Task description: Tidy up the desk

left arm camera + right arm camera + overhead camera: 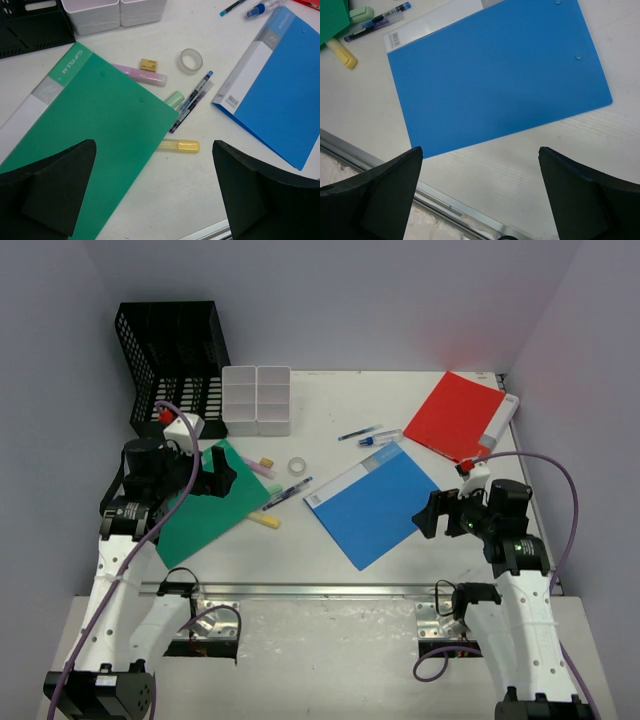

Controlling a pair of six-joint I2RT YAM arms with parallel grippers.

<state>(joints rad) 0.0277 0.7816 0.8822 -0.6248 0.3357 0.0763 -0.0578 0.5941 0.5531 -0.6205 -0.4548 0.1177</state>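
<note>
White counter (pixel 290 560) carries everything. Left fingers (pixel 50 190) hang released and empty over the near-left green folder (pixel 100 130); right fingers (pixel 375 195), also released, hang over the blue folder (pixel 495 75). Beyond lie pens (pixel 288 492), tape (pixel 297 466), a tray (pixel 257 400), a rack (pixel 175 350) and a red folder (pixel 455 415).

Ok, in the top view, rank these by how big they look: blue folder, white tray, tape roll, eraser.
1. Blue folder
2. White tray
3. Tape roll
4. Eraser, clearly smaller than the tape roll

Plain pale grey walls (pixel 350 300) enclose three sides under even light.
</note>
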